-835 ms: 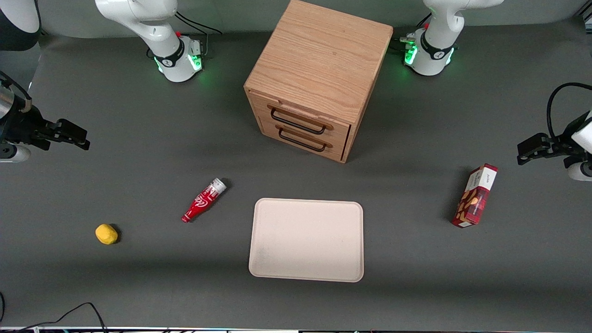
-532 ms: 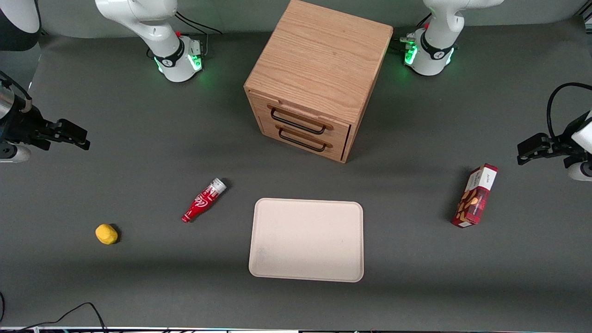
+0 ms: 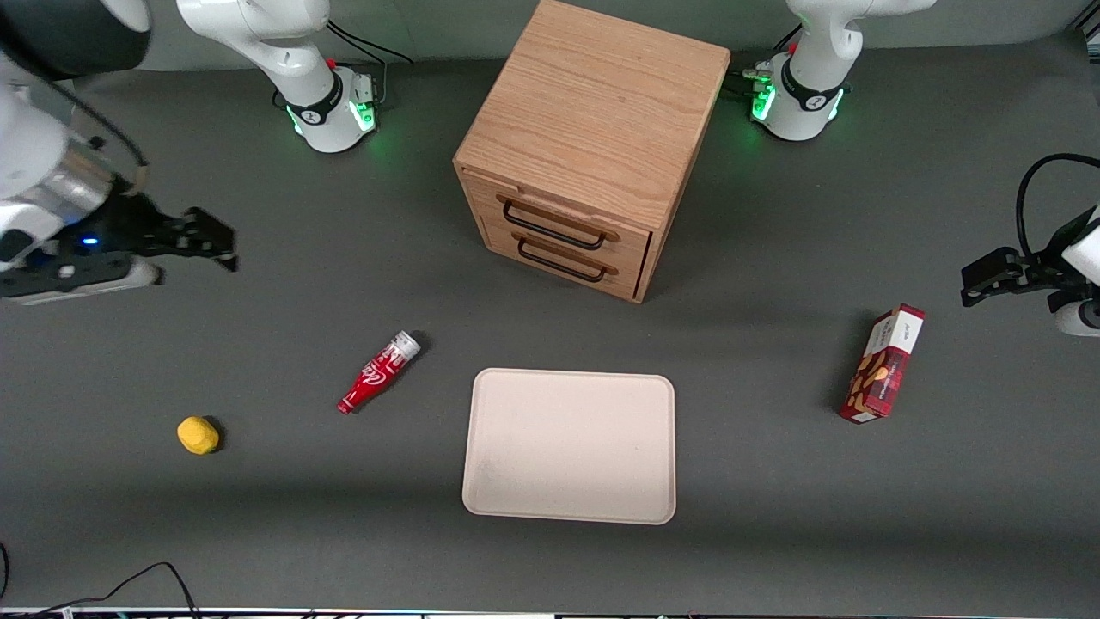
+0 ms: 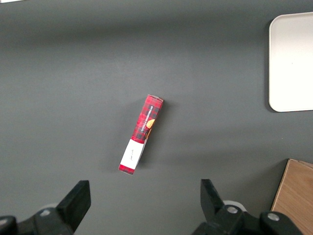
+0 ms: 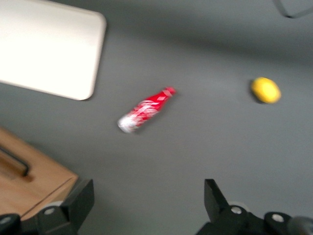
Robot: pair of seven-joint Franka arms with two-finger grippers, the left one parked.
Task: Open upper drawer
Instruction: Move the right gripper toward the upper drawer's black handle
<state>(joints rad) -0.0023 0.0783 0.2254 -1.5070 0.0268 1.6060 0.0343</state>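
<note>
End effector [image 3: 206, 243] hangs over the desk [image 3: 773, 516] at the working arm's end, fingers [image 5: 78, 200] spread, holding nothing, well apart from the cabinet [image 3: 593, 129]. Upper drawer [image 3: 559, 222] is shut, just above the lower drawer [image 3: 563, 258]. Red bottle [image 3: 378, 372] lies between end effector and tray [image 3: 569, 447].

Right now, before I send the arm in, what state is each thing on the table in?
upper drawer: shut, handle untouched.
lower drawer: shut.
gripper: open, holding nothing, above bare table toward the working arm's end, well apart from the cabinet.
red bottle: lying on its side.
yellow lemon: resting loose on the table.
tray: flat, nothing on it.
red snack box: on the table toward the parked arm's end.
</note>
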